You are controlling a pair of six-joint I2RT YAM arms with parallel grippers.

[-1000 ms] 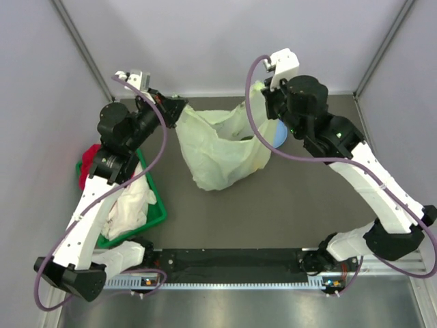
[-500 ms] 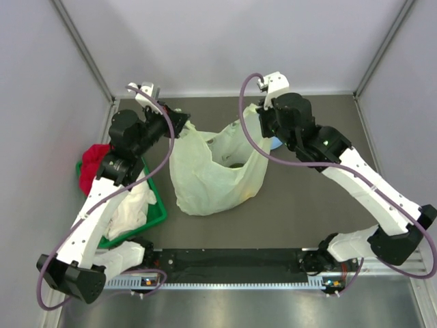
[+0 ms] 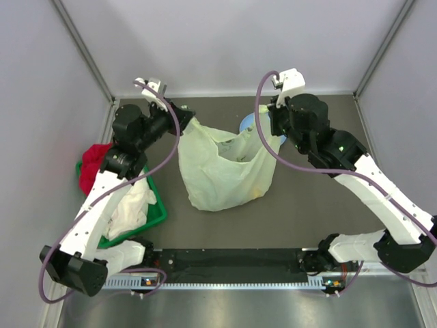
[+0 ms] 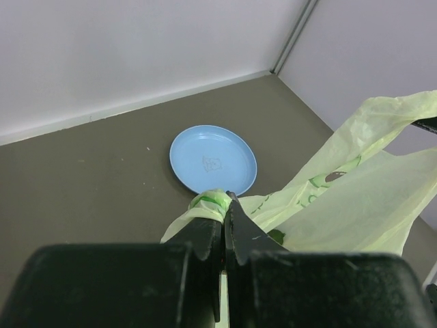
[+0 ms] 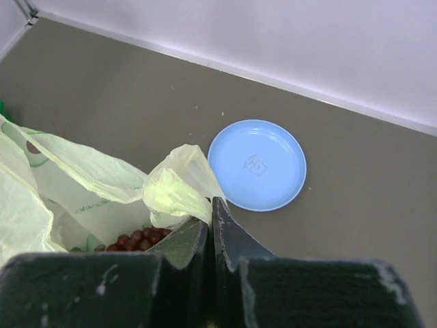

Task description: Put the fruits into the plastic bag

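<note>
The pale yellow-green plastic bag (image 3: 222, 171) hangs open between my two grippers, its bottom on the table. My left gripper (image 3: 190, 121) is shut on the bag's left handle (image 4: 208, 203). My right gripper (image 3: 268, 128) is shut on the right handle (image 5: 174, 188). Inside the bag, the dark red grape bunch (image 5: 140, 239) shows in the right wrist view. A bit of a green fruit (image 4: 276, 237) shows in the left wrist view. The citrus and the small dark fruit are hidden.
A round blue plate (image 3: 249, 125) lies on the table behind the bag, bare in both wrist views (image 4: 213, 160) (image 5: 257, 164). A green tray (image 3: 156, 213) at the left holds white cloths (image 3: 133, 205) and a red cloth (image 3: 92, 167). Walls close the back and sides.
Both grippers kept hold of the handles. The bag swung toward the front left, then shifted right. The blue plate now shows behind it.
</note>
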